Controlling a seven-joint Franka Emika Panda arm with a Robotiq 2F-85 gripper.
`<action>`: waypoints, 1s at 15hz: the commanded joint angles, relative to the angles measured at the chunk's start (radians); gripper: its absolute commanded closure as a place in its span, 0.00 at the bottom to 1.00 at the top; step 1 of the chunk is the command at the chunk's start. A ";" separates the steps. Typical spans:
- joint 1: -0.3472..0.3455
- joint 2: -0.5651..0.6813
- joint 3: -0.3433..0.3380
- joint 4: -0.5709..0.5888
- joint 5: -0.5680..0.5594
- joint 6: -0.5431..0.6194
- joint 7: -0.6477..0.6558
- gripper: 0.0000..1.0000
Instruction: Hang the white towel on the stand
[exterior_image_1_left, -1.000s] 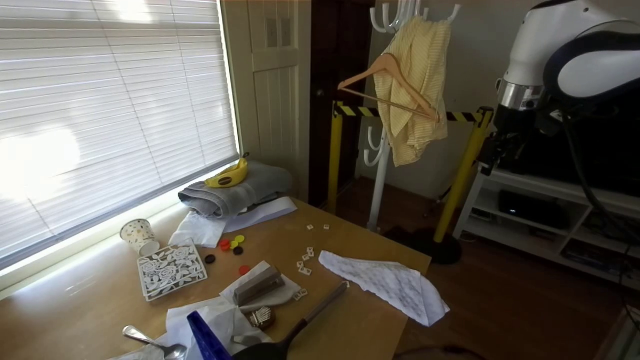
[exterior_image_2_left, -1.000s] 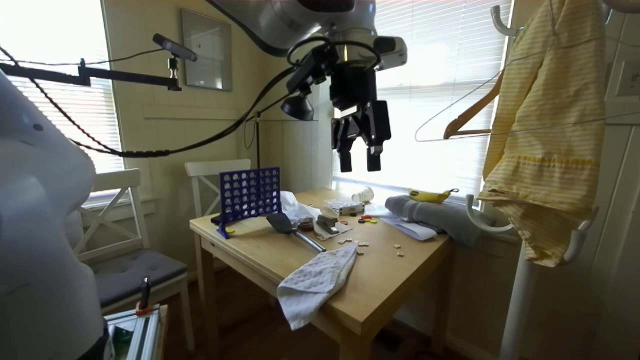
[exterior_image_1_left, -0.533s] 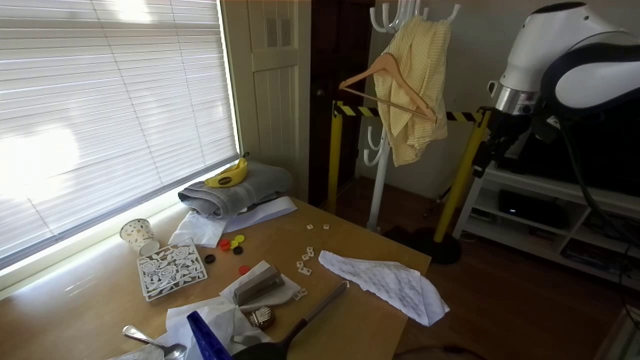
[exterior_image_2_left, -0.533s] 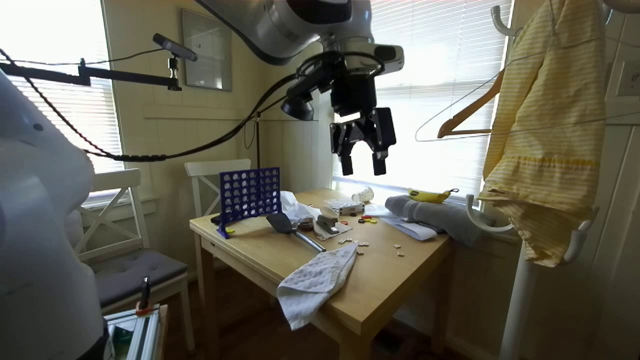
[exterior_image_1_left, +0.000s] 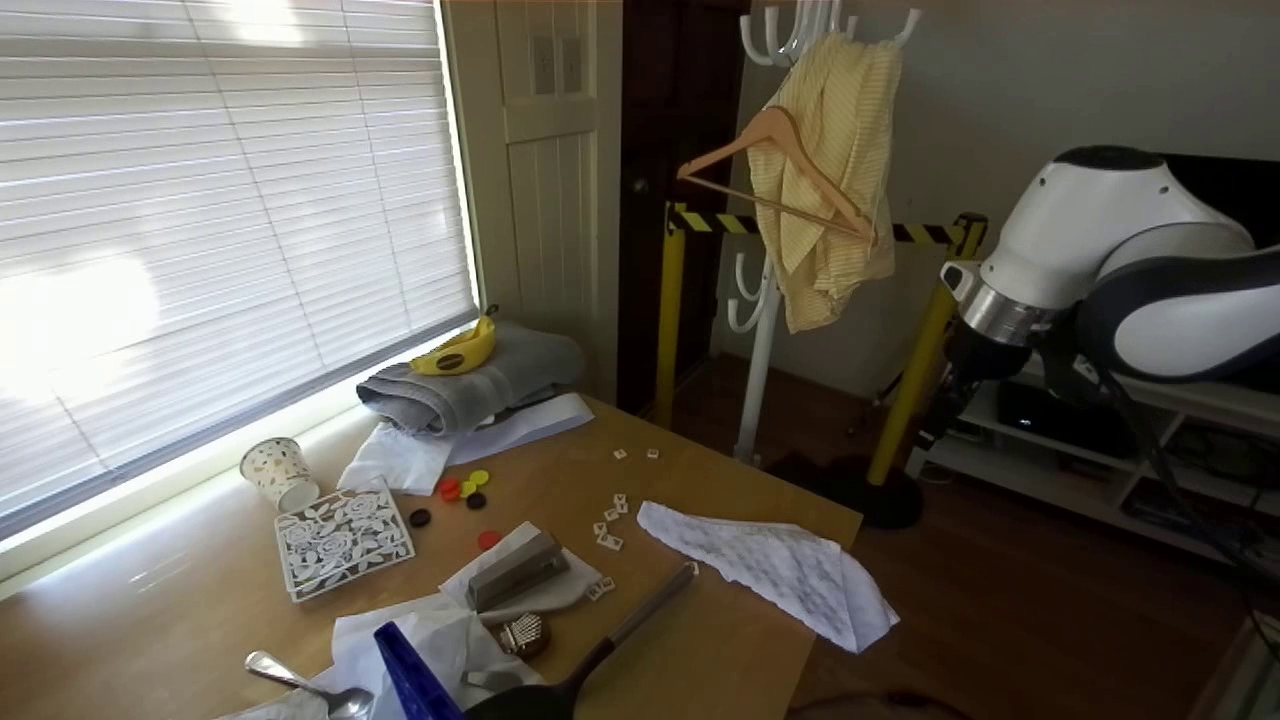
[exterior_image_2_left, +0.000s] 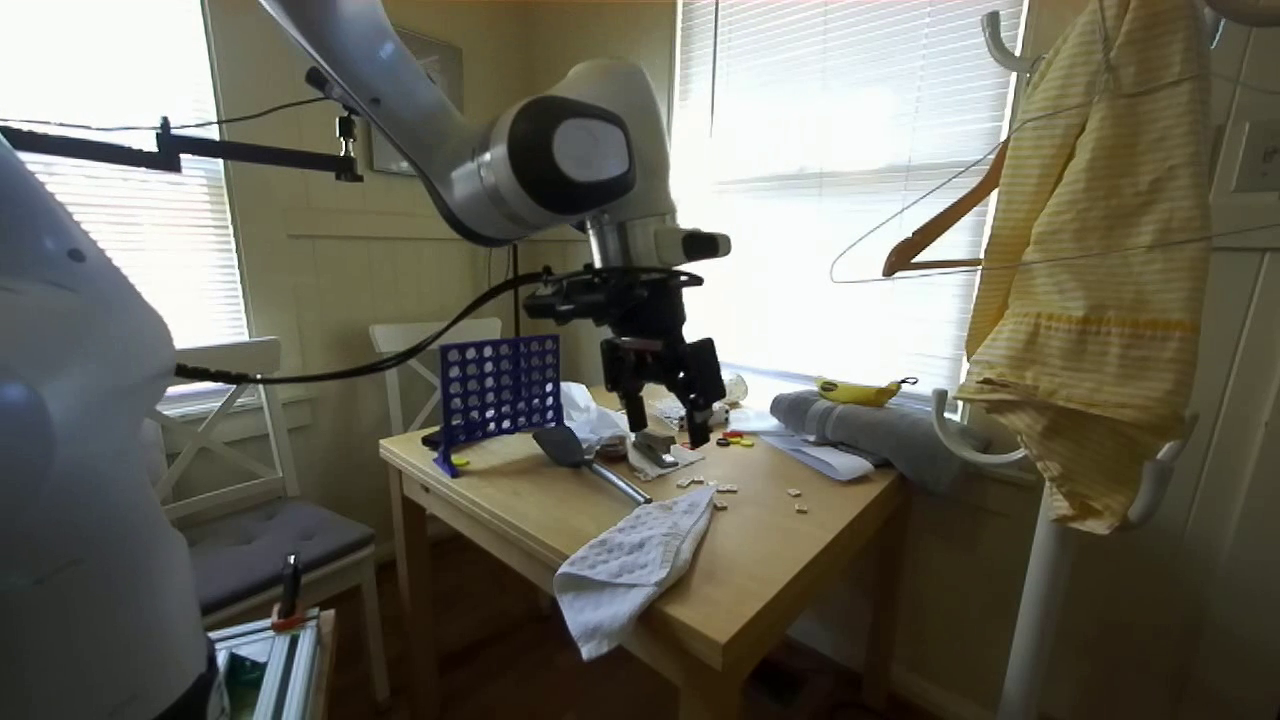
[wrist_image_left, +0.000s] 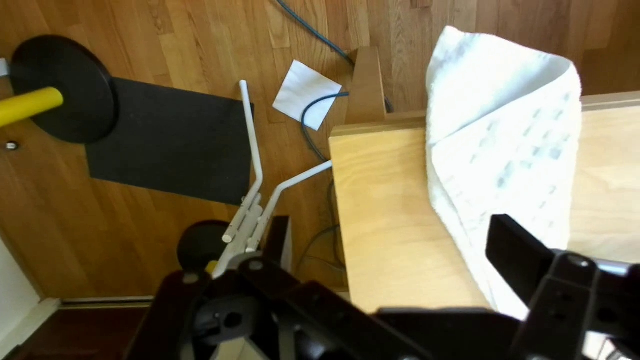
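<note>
The white towel lies over the table's edge, partly hanging down, in both exterior views (exterior_image_1_left: 770, 565) (exterior_image_2_left: 640, 560). In the wrist view the towel (wrist_image_left: 505, 145) is at the right. The white stand with curved hooks shows in both exterior views (exterior_image_1_left: 757, 375) (exterior_image_2_left: 1040, 590); its hooks (wrist_image_left: 257, 175) appear left of the table in the wrist view. A yellow striped cloth (exterior_image_1_left: 835, 170) hangs on it. My gripper (exterior_image_2_left: 668, 428) is open, empty and tilted, above the table and apart from the towel. In the wrist view the fingers (wrist_image_left: 390, 232) are wide apart, the right one overlapping the towel.
A wooden hanger (exterior_image_1_left: 775, 165) hangs at the stand. The table (exterior_image_2_left: 790, 560) bears a spatula (exterior_image_2_left: 600, 470), a blue game grid (exterior_image_2_left: 500, 390), small tiles, a stapler (exterior_image_1_left: 515, 575) and a grey towel (exterior_image_1_left: 500, 375) with a yellow banana-shaped pouch (exterior_image_1_left: 455, 350). Yellow posts (exterior_image_1_left: 905, 400) stand behind.
The arm and gripper have come down toward the table and the gripper has tilted. The towel, stand and table items have not moved. The gripper stays open.
</note>
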 joint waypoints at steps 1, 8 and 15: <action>0.033 0.020 0.027 -0.081 0.059 0.090 0.027 0.00; 0.094 0.153 -0.001 -0.100 0.176 0.242 -0.084 0.00; 0.193 0.325 -0.069 -0.084 0.499 0.391 -0.501 0.00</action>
